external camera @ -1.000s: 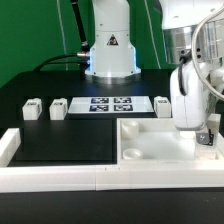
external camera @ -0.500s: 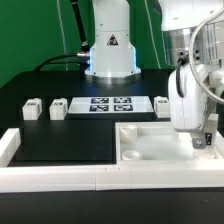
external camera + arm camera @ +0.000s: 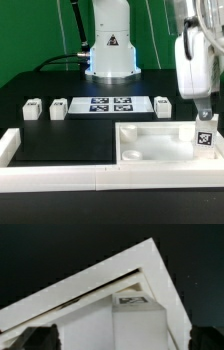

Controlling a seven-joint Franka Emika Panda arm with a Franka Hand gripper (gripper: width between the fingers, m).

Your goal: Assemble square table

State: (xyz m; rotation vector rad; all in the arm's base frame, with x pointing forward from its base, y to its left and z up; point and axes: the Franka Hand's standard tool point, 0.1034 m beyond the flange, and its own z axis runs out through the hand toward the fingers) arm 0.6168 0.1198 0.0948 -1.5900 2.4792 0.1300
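Note:
The white square tabletop [image 3: 150, 140] lies at the exterior view's lower right, rim up, with round sockets in its corners. One short white leg [image 3: 203, 137] with a black-white tag stands upright in its corner on the exterior view's right. My gripper [image 3: 203, 113] hangs just above that leg, open and empty. In the wrist view the leg [image 3: 135, 308] and the tabletop's corner [image 3: 150, 258] lie below the gripper [image 3: 122, 339], whose dark fingertips [image 3: 40, 339] stand wide apart on either side. Three more legs lie on the black table [image 3: 32, 109], [image 3: 58, 108], [image 3: 163, 103].
The marker board [image 3: 110, 104] lies at the back middle, in front of the arm's base [image 3: 110, 55]. Long white border rails run along the front [image 3: 90, 176] and the exterior view's left [image 3: 8, 147]. A green backdrop stands behind.
My gripper has let go of the leg and risen straight up. The leg stays standing in the tabletop's corner.

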